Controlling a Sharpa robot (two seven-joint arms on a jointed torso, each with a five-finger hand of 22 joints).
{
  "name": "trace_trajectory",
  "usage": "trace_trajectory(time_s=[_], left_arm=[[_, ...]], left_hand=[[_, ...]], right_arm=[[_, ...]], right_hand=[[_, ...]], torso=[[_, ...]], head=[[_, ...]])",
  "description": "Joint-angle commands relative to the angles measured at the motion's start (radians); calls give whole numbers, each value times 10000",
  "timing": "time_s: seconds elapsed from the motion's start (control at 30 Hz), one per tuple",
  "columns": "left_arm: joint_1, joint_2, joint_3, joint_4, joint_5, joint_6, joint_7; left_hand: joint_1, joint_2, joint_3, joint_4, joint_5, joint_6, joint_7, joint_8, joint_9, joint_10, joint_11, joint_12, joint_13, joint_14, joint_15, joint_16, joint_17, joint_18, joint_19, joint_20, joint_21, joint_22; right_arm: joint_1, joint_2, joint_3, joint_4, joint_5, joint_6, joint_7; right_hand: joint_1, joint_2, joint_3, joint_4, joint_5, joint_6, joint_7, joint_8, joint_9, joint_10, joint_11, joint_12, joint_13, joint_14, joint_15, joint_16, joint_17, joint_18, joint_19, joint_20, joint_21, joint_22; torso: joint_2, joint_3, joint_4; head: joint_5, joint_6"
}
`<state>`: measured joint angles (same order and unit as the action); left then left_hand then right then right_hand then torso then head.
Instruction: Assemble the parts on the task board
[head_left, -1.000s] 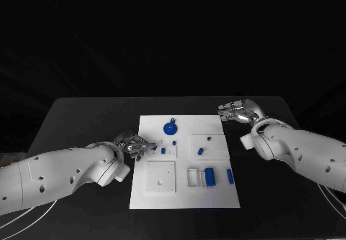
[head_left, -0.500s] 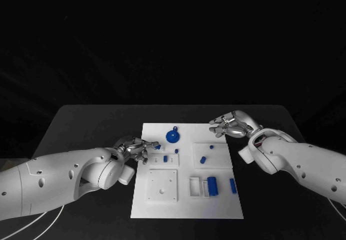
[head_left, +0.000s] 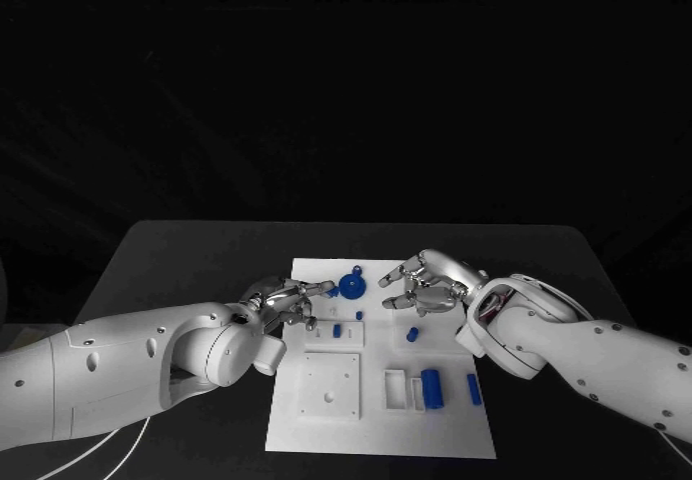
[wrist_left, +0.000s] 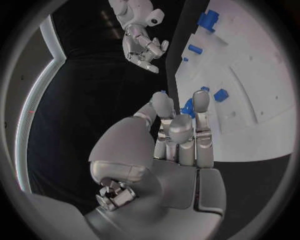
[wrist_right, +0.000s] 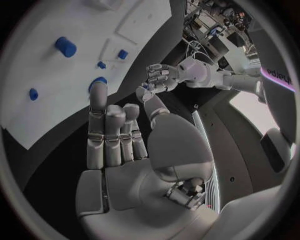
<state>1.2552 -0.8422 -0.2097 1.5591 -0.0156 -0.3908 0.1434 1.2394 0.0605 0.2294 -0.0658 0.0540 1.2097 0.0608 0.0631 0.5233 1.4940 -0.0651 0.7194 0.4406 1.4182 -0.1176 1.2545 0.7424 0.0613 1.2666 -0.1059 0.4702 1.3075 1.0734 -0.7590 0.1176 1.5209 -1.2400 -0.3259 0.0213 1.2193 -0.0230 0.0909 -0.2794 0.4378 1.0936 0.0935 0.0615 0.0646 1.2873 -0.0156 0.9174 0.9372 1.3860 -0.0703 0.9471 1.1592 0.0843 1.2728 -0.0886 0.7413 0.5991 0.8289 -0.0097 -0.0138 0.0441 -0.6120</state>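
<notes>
In the head view, the board (head_left: 378, 400) lay mid-table, with bare black table (head_left: 173, 260) open to its left, right and far sides. The left hand (head_left: 293, 298) hung at the board's left edge, near the far corner, fingers nearly closed and holding a small blue part. The right hand (head_left: 426, 282) hovered over the board's far right part, fingers spread and empty. Between the two hands sat the blue disc (head_left: 351, 279), close to the far edge. A small peg (head_left: 411, 334) lay just nearer than the right hand, and two long blue parts (head_left: 431, 387) lay near the right edge on the near half.

In the left wrist view, the left hand (wrist_left: 169, 150) had its fingers straight and side by side, tips at the board's (wrist_left: 250, 100) edge holding a small blue part (wrist_left: 189, 107). The right hand (wrist_left: 142, 47) showed beyond, fingers curled loosely.

In the right wrist view, the right hand (wrist_right: 125, 150) was flat-open over the board (wrist_right: 56, 90), fingertips near the disc (wrist_right: 98, 81); the left hand (wrist_right: 161, 76) lay opposite, past the edge.
</notes>
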Motion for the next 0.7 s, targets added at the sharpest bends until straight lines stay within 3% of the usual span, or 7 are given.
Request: trace_trajectory(time_s=[0.03,0.23,0.7], left_arm=[[13,57,15,96,441,261,518],[14,107,20,146,441,194,565],[15,212,29,318,384,238,629]], left_hand=[[-30,94,25,-53,35,2179,-1013,44,21,185,-242,-59,15,-17,-38,-50,15,-203,-15,-62,-53,181],[-29,98,20,-61,37,2175,-1012,42,20,184,-242,-58,17,-14,-41,-49,20,-209,-14,-67,-57,180],[-23,119,6,-102,47,2177,-1017,43,17,183,-254,-53,23,-6,-54,-45,44,-227,1,-92,-63,184]], right_arm=[[-9,101,2,236,-1200,-363,-1099],[-9,268,3,521,-1471,-921,-1698],[-10,813,4,577,-1870,-1157,-2470]], right_hand=[[-112,-165,201,41,-78,-70,44,11,11,143,18,411,501,52,23,423,225,235,-136,24,227,446],[-86,-433,478,334,-168,-111,37,11,12,276,36,720,1018,101,30,749,252,301,-108,46,83,1217],[96,-749,593,1115,-391,-198,55,8,12,424,53,1049,1398,196,42,1067,409,323,187,58,-596,2324]], torso=[[14,-5,7],[9,-2,5],[14,-6,1]], head=[[36,89],[60,102],[109,80]])
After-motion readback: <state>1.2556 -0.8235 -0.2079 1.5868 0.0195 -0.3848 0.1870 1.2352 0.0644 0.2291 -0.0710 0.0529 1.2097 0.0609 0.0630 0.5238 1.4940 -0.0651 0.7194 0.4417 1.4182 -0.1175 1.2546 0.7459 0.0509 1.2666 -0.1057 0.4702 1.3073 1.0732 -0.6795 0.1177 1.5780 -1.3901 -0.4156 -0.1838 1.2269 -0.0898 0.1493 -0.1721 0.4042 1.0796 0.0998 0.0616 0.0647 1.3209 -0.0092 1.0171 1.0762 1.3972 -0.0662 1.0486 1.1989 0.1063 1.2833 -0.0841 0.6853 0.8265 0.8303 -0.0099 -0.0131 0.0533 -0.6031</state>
